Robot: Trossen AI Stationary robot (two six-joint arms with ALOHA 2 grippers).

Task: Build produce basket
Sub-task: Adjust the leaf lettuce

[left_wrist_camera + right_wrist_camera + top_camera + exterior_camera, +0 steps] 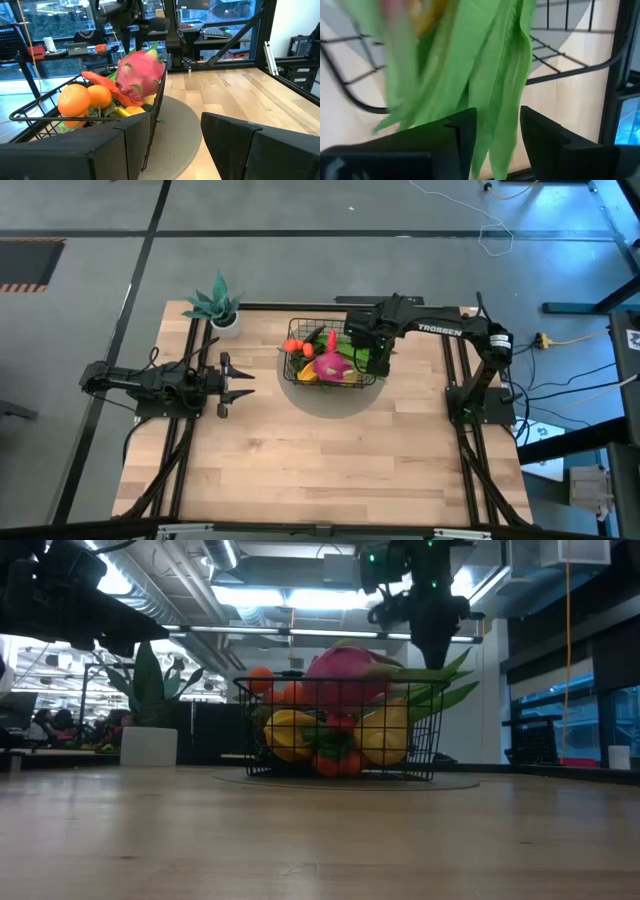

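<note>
The black wire basket (300, 343) stands on a grey round mat (330, 402) at the table's far middle. It holds a pink dragon fruit (142, 75), oranges (75, 100), a carrot (100, 80) and yellow fruit (290, 735). My right gripper (378, 363) hangs over the basket's right side, part open around long green bean pods (490, 75). The pods stick out over the basket's right rim in the low view (450, 690). My left gripper (247, 383) waits open and empty at the table's left, pointing at the basket. My right gripper has the green bean pods between its two fingers; the gap between them is still open. The fingers come from above, pointing down, over the basket's right rim. The pods run away from the fingers into the basket, leaning on its right wall (430, 700).
A teal potted plant in a white pot (218, 305) stands at the far left, beside the basket. Bare wooden table lies in front of the mat (330, 470). The right arm (440, 330) reaches in from the table's right edge.
</note>
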